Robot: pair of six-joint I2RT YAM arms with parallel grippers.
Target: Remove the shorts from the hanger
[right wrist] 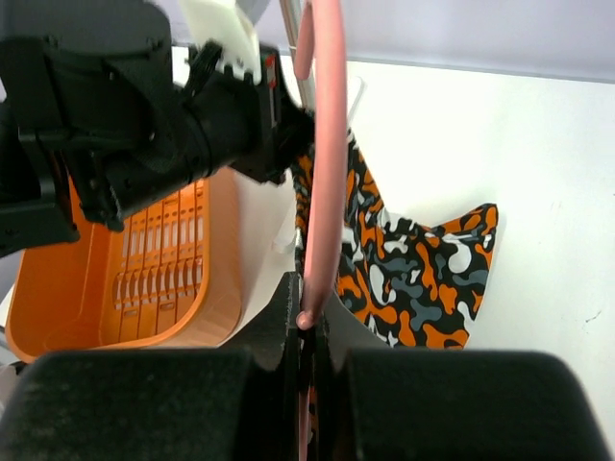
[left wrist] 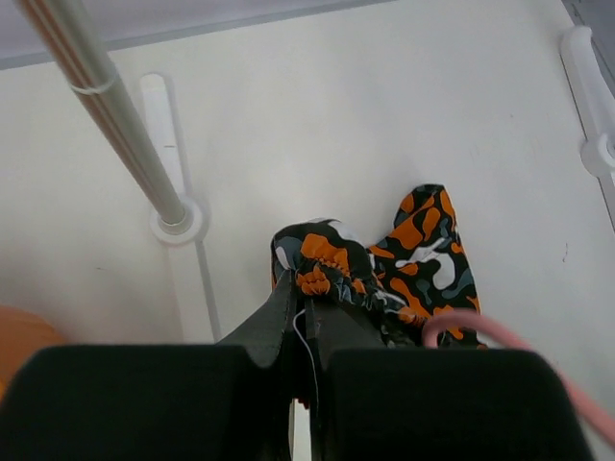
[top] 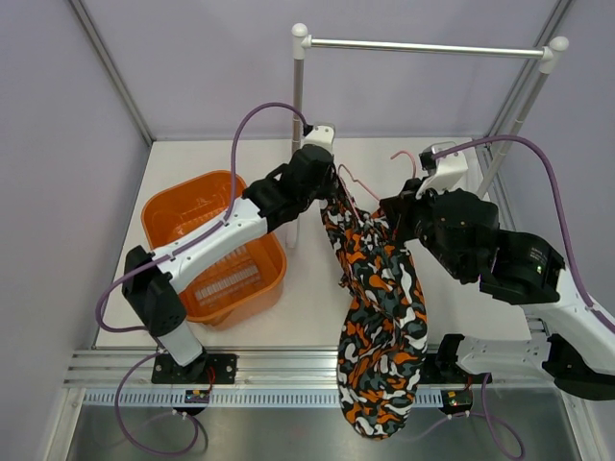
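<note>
At the near edge of the table (top: 312,307), the left arm (top: 216,235) rises from its base and reaches forward and to the right above the orange basket (top: 168,206), with its wrist near the middle of the table. The right arm (top: 524,264) folds back on itself from its base at the right and reaches leftward, so that the two wrists face each other and stand close together. The shorts (top: 380,317) hang as one long bunched length from between the two wrists. In the top view the lower end extends toward the near edge and overlaps the mounting track (top: 288,365); whether it touches anything there cannot be told. The left gripper (top: 330,199) is closed on the upper end of the shorts: in the left wrist view its fingertips (left wrist: 272,327) pinch a gathered fold of the cloth, and the rest of the garment drops away below them toward the table. The right gripper (top: 394,219) is closed on the hanger (top: 348,182): in the right wrist view the pink wire runs straight down into the shut fingertips (right wrist: 285,322), with the shorts hanging just behind the wire and the left gripper just beyond. The hanger lies between the two grippers, its hook toward the far side; whether any part of the wire passes through the cloth cannot be told. Beyond the grippers stands the metal rail (top: 423,46), carried on two white-capped posts at the far side of the table.
</note>
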